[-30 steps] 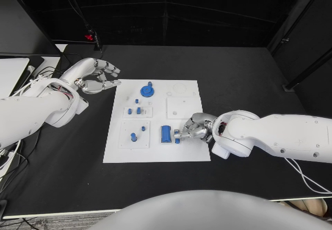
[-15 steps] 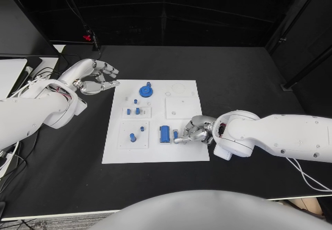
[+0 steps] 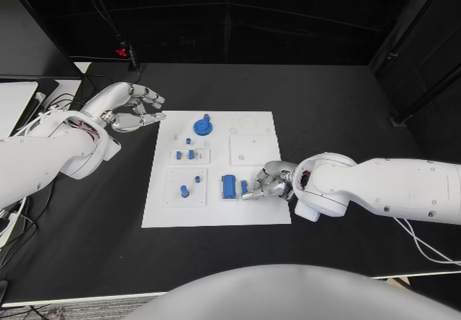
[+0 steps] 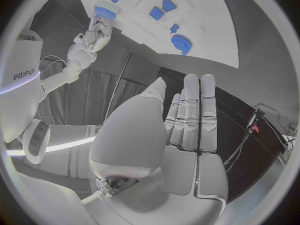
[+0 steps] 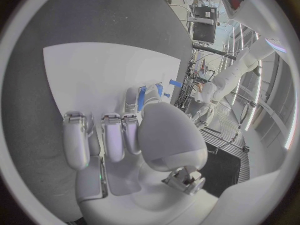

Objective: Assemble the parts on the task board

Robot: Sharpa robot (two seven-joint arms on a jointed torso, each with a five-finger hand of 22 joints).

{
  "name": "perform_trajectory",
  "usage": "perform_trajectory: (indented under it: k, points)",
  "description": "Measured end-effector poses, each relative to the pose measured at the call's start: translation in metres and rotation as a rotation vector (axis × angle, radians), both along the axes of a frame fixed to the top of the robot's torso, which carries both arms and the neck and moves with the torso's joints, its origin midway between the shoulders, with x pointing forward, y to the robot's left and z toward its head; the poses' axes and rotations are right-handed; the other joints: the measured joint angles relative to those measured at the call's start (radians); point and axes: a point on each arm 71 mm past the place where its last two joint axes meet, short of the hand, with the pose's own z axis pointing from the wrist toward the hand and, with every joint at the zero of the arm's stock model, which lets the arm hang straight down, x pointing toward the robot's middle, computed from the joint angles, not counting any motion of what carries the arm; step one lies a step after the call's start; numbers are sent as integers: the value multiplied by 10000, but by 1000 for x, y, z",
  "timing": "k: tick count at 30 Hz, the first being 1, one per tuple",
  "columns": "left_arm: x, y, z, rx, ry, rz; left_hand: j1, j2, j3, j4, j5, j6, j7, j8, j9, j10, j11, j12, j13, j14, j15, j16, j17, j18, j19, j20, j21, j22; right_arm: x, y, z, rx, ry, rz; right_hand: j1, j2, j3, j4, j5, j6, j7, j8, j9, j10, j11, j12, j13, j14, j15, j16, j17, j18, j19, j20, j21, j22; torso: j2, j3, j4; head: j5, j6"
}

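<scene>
Task board [image 3: 259, 150] mid-assembly: several parts stand seated; right hand [image 3: 269, 181] pinches a small blue part [image 3: 244, 187], unplaced; left hand [image 3: 130, 107] empty, fingers spread.

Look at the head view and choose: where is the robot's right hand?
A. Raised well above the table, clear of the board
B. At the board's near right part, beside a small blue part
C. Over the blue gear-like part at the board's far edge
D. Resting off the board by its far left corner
B: the right hand sits on the task board at its near right, fingers at a small blue part next to the blue cylinder.
</scene>
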Motion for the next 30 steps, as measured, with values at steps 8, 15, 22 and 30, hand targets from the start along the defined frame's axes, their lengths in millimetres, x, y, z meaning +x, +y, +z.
perform_trajectory:
  k: [8,15,22,30]
  points:
    - [0,0,0,3,8,-6,0,0,0,0,0,0,0,0,0,0,0,0,-8,0,0,0,0,0,0,0,-1,-1,3,-1,-1,-71,-62,-103,316,212,28,-28,416,-63,-62,0,108,19,-19,94,6,-21,-50,0,0,-2,34,-34,0,0,-5,-2,0,-31,0]
    - [0,0,0,5,14,-5,0,0,0,0,-1,0,0,0,0,0,0,0,-8,0,0,0,1,0,0,0,-39,-1,4,-1,-2,-99,-103,-157,474,262,29,-28,562,-63,-62,0,126,-18,-55,58,13,-22,-49,0,0,0,35,-35,0,0,-8,-2,0,-35,0]
    - [0,-1,0,6,23,-13,0,0,0,0,-1,0,0,0,0,0,0,0,-8,0,0,0,0,0,0,0,-39,-1,5,0,-2,-85,-141,-170,794,203,28,-28,988,-63,-62,-1,181,-17,-55,56,57,-20,-48,0,-1,-1,-5,-74,0,0,-8,0,0,-43,0]
    - [-1,-1,-2,-32,-6,-62,-7,6,0,0,-1,0,0,0,0,0,0,0,-7,0,0,0,-12,0,0,0,-139,-11,9,-10,8,917,-1419,-598,760,22,-363,56,1465,-63,-62,-168,187,-17,-54,54,56,17,-84,0,-1,-1,-5,-73,0,0,-8,12,-1,22,0]
